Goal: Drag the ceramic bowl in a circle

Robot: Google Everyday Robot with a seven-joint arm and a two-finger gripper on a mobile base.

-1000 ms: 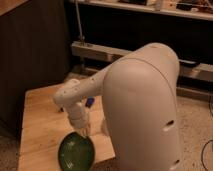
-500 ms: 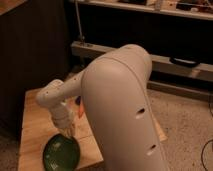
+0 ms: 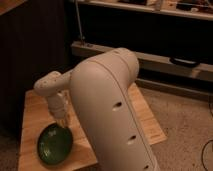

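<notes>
The ceramic bowl (image 3: 55, 145) is round, shallow and glossy green. It is held up over the front left corner of the wooden table (image 3: 145, 117). My gripper (image 3: 63, 122) hangs from the white wrist and reaches down onto the bowl's far rim. The big white arm (image 3: 112, 110) fills the middle of the view and hides the centre of the table.
The table's front edge is just below the bowl and its left edge is close by. A dark cabinet (image 3: 30, 45) stands behind on the left. A low shelf rail (image 3: 165, 60) runs along the back. Speckled floor (image 3: 185, 135) lies to the right.
The bowl has been carried to the left over the front of the table and a little away from the front edge. The gripper and arm swung left with it.
</notes>
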